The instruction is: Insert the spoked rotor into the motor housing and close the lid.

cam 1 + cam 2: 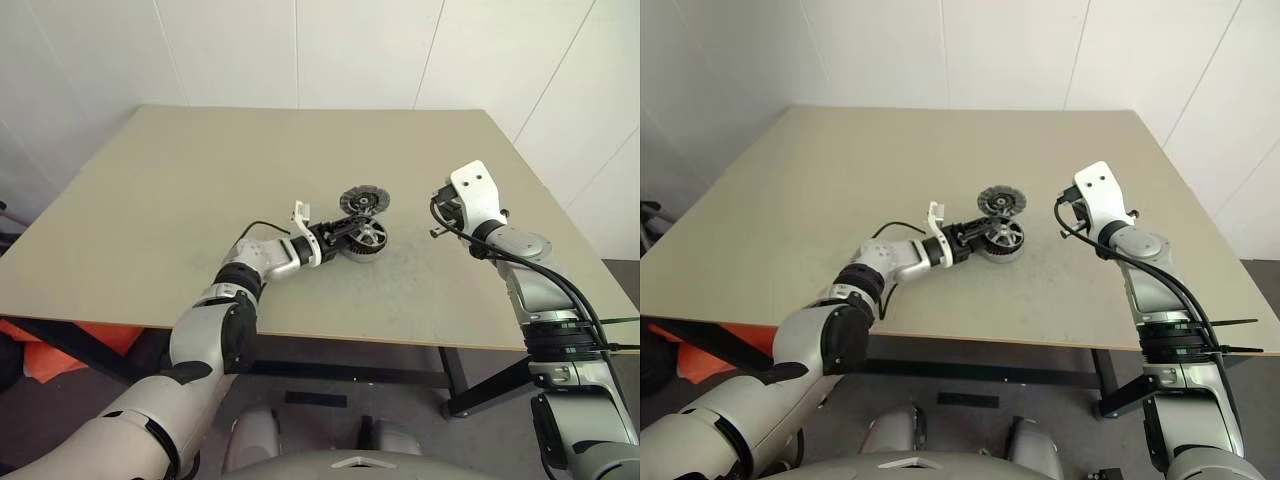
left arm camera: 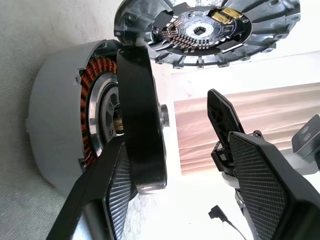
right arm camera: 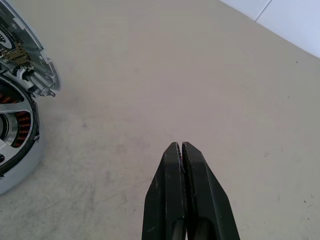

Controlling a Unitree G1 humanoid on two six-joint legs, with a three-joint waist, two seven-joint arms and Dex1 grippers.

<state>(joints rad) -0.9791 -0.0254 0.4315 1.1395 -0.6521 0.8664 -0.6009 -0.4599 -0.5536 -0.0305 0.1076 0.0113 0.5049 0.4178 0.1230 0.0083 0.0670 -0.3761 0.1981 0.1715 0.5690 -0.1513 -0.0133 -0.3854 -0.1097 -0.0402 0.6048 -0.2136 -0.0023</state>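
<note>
Left wrist view: left gripper (image 2: 187, 165) fingers are apart. One finger (image 2: 117, 187) touches the rotor (image 2: 142, 125), which sits tilted in the housing (image 2: 57, 132). Past them lies the lid (image 2: 210, 30). Right gripper (image 3: 181, 150) fingers are pressed together over the bare table (image 3: 175, 65).

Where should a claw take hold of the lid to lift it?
Grip the lid by its thin outer rim, coming from above with one finger on either side. It stands raised off the table at the far rim of the motor housing, with its ribbed inner face towards the housing, so the sides facing away from the housing look freest.
</note>
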